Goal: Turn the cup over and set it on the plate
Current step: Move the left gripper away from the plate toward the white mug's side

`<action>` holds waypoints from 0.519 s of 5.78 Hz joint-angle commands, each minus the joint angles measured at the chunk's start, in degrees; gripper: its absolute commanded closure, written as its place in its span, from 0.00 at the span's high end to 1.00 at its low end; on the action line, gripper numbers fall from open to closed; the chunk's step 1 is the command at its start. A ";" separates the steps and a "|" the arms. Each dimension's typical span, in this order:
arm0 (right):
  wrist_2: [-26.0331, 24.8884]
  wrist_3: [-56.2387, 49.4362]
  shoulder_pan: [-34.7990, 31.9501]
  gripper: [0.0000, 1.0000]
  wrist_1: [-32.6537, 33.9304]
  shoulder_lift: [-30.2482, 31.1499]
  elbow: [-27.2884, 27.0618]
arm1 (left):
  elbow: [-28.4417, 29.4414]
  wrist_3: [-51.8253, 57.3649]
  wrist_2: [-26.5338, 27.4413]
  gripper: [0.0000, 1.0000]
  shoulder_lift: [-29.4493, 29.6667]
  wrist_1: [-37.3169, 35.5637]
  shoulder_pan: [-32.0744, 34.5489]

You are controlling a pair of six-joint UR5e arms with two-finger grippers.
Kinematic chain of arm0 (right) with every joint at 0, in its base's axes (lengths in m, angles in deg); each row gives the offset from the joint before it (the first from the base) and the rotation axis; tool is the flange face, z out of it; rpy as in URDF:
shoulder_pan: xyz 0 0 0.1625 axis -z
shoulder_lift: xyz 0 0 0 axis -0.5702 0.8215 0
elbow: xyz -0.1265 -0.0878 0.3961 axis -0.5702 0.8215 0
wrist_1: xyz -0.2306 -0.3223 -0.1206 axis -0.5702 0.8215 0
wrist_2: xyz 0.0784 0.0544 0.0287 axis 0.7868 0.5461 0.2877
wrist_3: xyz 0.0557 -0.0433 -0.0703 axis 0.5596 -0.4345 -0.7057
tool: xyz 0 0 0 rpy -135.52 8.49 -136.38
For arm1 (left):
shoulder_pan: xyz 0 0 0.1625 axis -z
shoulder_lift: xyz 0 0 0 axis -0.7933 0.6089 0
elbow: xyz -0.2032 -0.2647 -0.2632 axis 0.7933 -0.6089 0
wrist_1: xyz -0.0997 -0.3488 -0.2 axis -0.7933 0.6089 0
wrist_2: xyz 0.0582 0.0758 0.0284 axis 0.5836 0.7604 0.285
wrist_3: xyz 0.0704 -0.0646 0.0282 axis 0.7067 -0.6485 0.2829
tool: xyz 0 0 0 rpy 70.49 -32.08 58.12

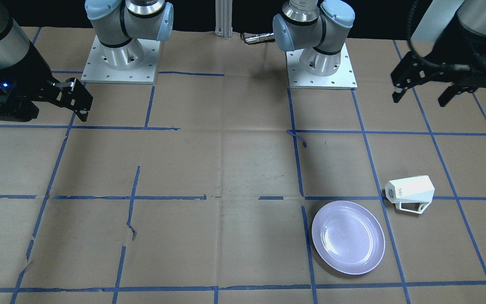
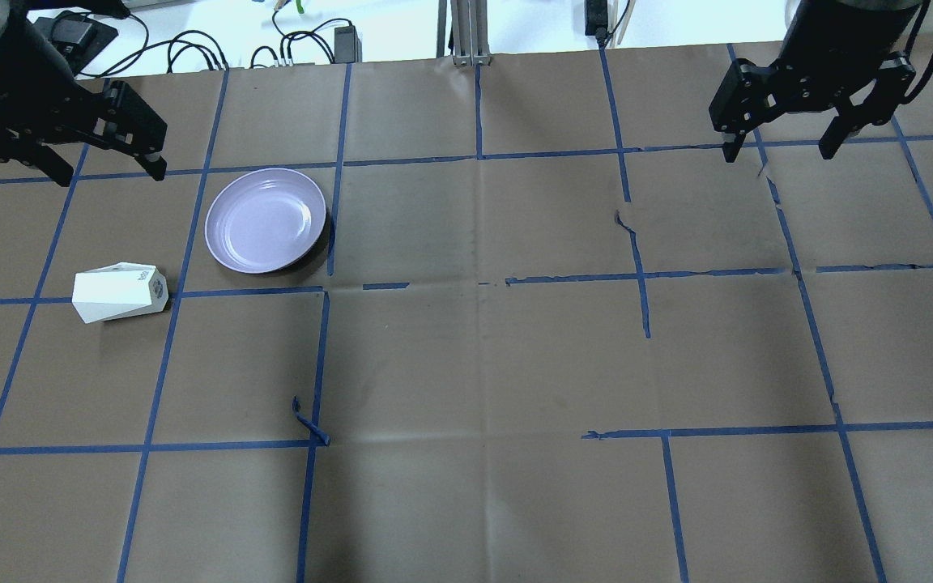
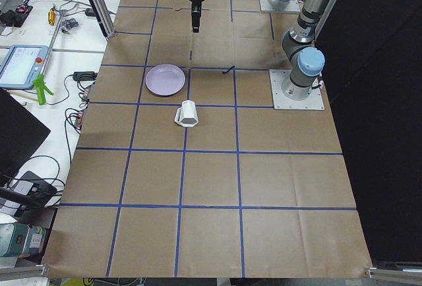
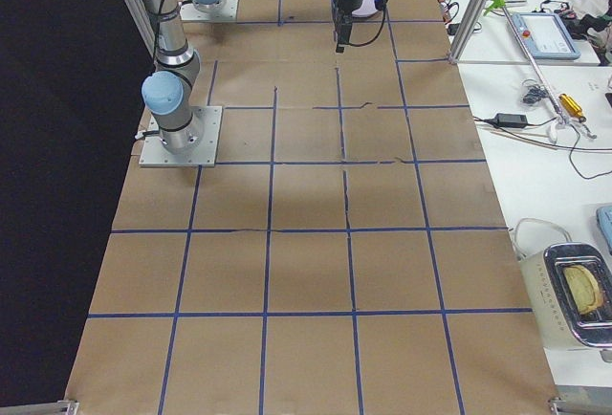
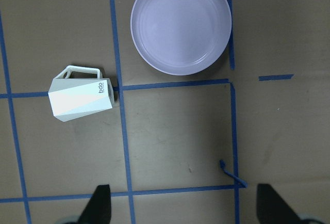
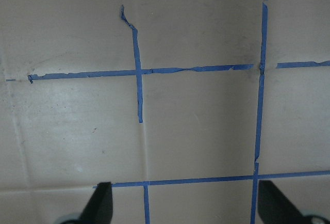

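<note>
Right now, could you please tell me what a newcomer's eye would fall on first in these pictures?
The white cup draws the eye first, lying on its side on the robot's left half of the brown, blue-taped table. The pale lavender plate sits empty just beside it, not touching. The left gripper and the right gripper hang raised above the table, fingers open, holding nothing.

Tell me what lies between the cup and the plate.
Nothing stands between the cup and the plate: only bare brown paper crossed by blue tape, shown clearly in the left wrist view.
</note>
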 commanded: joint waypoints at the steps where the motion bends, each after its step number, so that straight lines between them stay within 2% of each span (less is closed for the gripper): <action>1: 0.00 0.00 0.00 1.00 0.00 0.00 0.00 | -1.09 20.24 -8.05 0.99 1.36 0.40 -17.54; 2: 0.00 0.00 0.00 1.00 0.00 0.00 0.00 | -1.44 25.82 -10.82 0.99 4.50 1.27 -23.56; 3: 0.00 0.00 0.00 1.00 0.00 0.00 0.00 | -0.93 26.58 -14.07 0.99 10.19 0.76 -26.31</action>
